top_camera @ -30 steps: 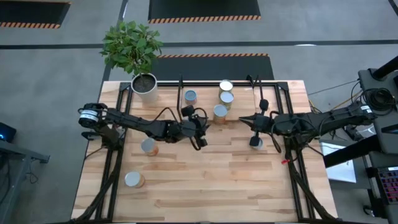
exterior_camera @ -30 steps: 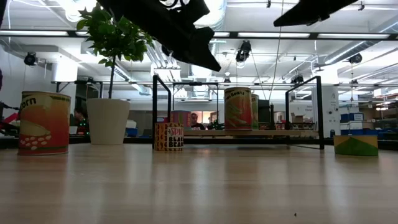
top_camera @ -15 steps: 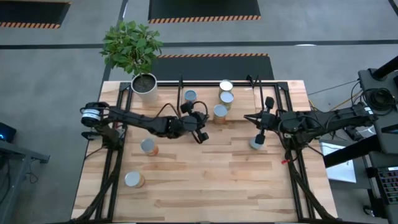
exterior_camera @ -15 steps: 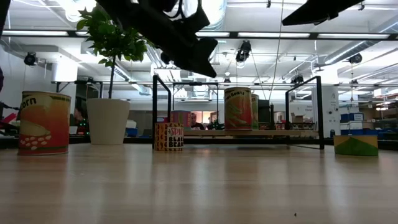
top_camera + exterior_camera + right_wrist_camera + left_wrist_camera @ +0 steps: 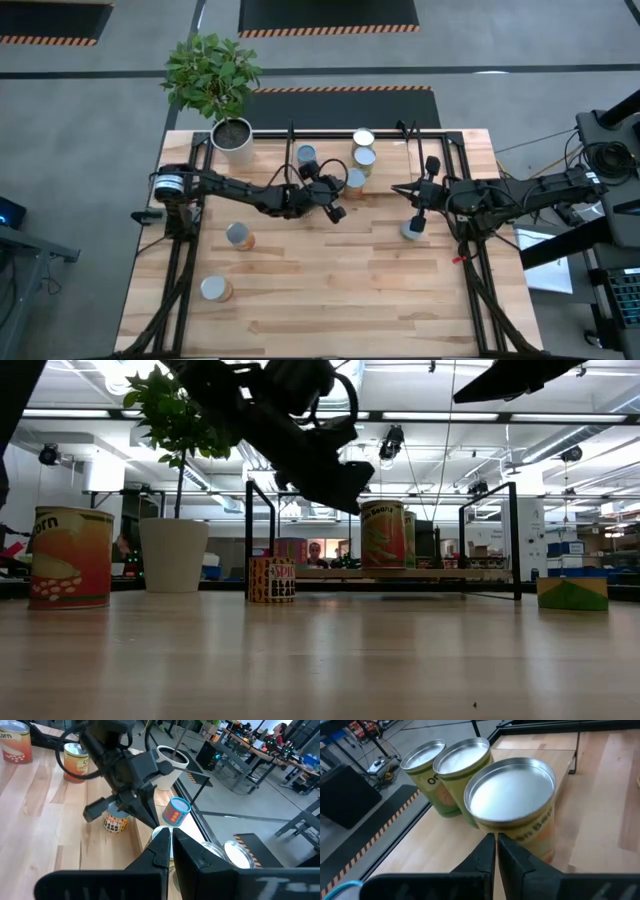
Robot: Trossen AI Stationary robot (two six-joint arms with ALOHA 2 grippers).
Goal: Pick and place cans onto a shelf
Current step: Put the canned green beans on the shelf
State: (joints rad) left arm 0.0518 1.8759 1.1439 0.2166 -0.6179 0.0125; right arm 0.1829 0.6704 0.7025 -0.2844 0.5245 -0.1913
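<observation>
High view: two cans point(image 5: 215, 289) low on the tabletop point(image 5: 330, 300), one point(image 5: 412, 230) under the right arm. Left end effector point(image 5: 338, 212) pressed together, empty, hovering just beside three cans point(image 5: 354, 180) lined up on the shelf point(image 5: 420, 150). Right end effector point(image 5: 418, 212) pinched together too, holding nothing. Farther back, another can point(image 5: 306, 155), white pot point(image 5: 233, 135).

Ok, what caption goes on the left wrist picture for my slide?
Left gripper, jaws shut and empty, points at three cans lined up on the shelf.
</observation>
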